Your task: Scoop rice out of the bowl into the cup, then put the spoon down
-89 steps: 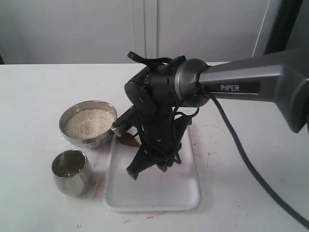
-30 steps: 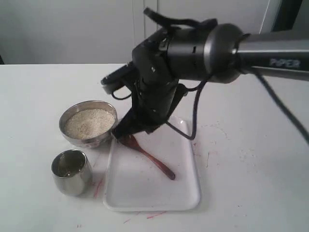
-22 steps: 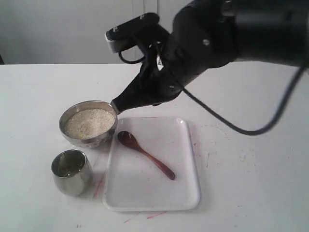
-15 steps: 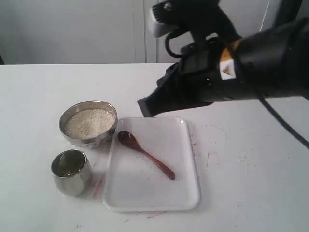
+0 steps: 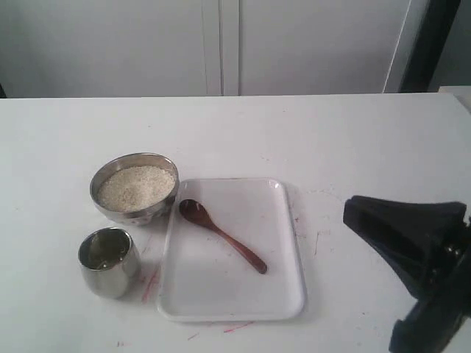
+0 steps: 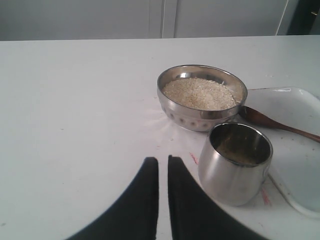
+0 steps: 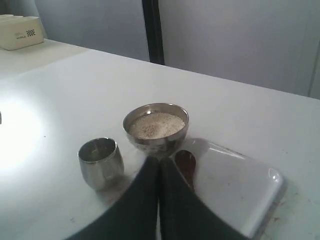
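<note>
The steel bowl (image 5: 135,197) stands left of the tray with a heap of rice (image 5: 137,186) in it. In front of it is the steel cup (image 5: 109,262); no rice shows at its bottom in the left wrist view. The dark wooden spoon (image 5: 223,235) lies loose on the white tray (image 5: 280,294), head toward the bowl. My right gripper (image 5: 352,213) is shut and empty, off the tray's right side. My left gripper (image 6: 163,159) hovers over bare table beside the cup (image 6: 235,172), its fingers a narrow slit apart and holding nothing. It is outside the exterior view.
Red marks stain the white table (image 5: 331,140) around the tray. A cream box (image 7: 19,32) stands at a far table corner in the right wrist view. A wall with a dark upright post (image 5: 421,44) runs behind the table.
My right arm has drawn back from above the tray and bowl to the lower right of the table. The spoon stays lying on the tray; bowl and cup have not moved.
</note>
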Action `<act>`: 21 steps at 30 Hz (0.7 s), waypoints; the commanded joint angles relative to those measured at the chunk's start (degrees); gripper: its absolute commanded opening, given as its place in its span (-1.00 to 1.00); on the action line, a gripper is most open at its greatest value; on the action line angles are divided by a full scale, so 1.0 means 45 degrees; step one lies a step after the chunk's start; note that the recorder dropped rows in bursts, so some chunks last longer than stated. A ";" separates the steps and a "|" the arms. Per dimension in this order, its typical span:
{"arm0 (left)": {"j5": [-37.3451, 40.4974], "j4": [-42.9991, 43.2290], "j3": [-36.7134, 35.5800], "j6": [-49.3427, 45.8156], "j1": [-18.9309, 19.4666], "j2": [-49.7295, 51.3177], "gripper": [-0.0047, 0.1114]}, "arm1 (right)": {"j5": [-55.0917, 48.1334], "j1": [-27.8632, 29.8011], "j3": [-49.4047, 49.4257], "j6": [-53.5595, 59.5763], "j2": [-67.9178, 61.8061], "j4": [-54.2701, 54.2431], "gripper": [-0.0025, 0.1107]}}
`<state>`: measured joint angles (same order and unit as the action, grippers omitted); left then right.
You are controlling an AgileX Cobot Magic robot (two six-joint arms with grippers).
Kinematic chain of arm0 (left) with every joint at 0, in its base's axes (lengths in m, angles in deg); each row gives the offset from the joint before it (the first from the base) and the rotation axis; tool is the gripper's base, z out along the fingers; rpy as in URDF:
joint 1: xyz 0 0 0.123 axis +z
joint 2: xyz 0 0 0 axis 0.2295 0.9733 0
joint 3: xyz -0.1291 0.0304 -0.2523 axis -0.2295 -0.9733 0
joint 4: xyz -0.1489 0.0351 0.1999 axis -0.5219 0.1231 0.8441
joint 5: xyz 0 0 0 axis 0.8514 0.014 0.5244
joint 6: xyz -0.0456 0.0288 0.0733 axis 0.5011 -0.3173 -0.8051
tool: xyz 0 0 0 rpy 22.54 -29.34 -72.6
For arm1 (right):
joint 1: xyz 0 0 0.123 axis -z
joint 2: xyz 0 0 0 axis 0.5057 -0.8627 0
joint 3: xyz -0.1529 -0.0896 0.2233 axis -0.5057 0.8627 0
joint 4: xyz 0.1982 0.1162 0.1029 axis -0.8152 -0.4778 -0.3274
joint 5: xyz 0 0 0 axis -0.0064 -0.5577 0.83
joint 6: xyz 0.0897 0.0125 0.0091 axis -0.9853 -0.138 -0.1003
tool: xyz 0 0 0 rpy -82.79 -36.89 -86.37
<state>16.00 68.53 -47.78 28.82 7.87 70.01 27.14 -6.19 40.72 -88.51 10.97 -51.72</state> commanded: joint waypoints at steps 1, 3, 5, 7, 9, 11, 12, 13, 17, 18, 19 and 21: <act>-0.0042 -0.0083 0.0091 0.0023 0.0020 0.0009 -0.67 | 0.0689 0.0137 0.1196 -0.0080 0.0619 -0.0004 -0.96; -0.0042 -0.0083 0.0091 0.0023 0.0020 0.0009 -0.67 | 0.1138 0.0137 0.1681 -0.0080 0.0697 -0.0004 -0.96; -0.0042 -0.0083 0.0091 0.0023 0.0020 0.0009 -0.67 | 0.1822 0.0137 0.2265 -0.0080 0.0814 -0.0004 -0.96; -0.0042 -0.0083 0.0091 0.0023 0.0020 0.0009 -0.67 | 0.2582 0.0137 0.2783 -0.0080 0.0863 -0.0004 -0.96; -0.0042 -0.0083 0.0091 0.0023 0.0020 0.0009 -0.67 | 0.3535 0.0137 0.3300 -0.0080 0.0863 -0.0004 -0.96; -0.0042 -0.0083 0.0091 0.0023 0.0020 0.0009 -0.67 | 0.4306 0.0137 0.3800 -0.0080 0.0863 -0.0004 -0.96; -0.0042 -0.0083 0.0091 0.0023 0.0020 0.0009 -0.67 | 0.4550 0.0137 0.3816 -0.0080 0.0863 -0.0004 -0.96; -0.0042 -0.0083 0.0091 0.0023 0.0020 0.0009 -0.67 | 0.4767 0.0137 0.3816 -0.0080 0.0863 -0.0004 -0.96; -0.0042 -0.0083 0.0091 0.0023 0.0020 0.0009 -0.67 | 0.3935 0.0137 0.3816 -0.0054 0.0863 0.0085 -0.96; -0.0042 -0.0083 0.0091 0.0023 0.0020 0.0009 -0.67 | 0.3801 0.0137 0.3816 -0.0026 0.0863 0.0085 -0.96; -0.0042 -0.0083 0.0091 0.0023 0.0020 0.0009 -0.67 | 0.3646 0.0137 0.3816 -0.0026 0.0863 0.0114 -0.96; -0.0042 -0.0083 0.0091 0.0023 0.0020 0.0009 -0.67 | 0.3356 0.0137 0.3816 0.0089 0.0863 0.0136 -0.96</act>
<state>16.00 68.53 -47.78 28.82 7.87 70.01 44.03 -6.19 57.53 -88.56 14.60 -51.75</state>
